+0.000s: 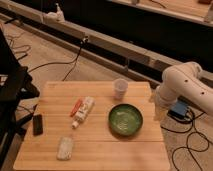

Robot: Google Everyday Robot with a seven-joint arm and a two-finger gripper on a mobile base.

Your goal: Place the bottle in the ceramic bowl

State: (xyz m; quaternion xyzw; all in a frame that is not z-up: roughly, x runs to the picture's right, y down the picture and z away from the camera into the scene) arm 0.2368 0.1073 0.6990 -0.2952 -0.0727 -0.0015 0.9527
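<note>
Hanging beside the right edge of the wooden table (pixel 100 156), the gripper (pixel 159 107) has its jaws apart and holds nothing. The bottle (pixel 84 111) lies flat well to its left, across the table, its long axis running from near-left to far-right. The ceramic bowl (pixel 125 120) sits empty between gripper and bottle. The small cup (pixel 120 88) stands just behind the bowl, its contents unclear.

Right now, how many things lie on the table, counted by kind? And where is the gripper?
Dishes: 2 (bowl, cup)
Bottle: 1
Orange stick: 1
Speckled pad: 1
Black device: 1
Total: 6
Gripper: beside the table's right edge, empty.
</note>
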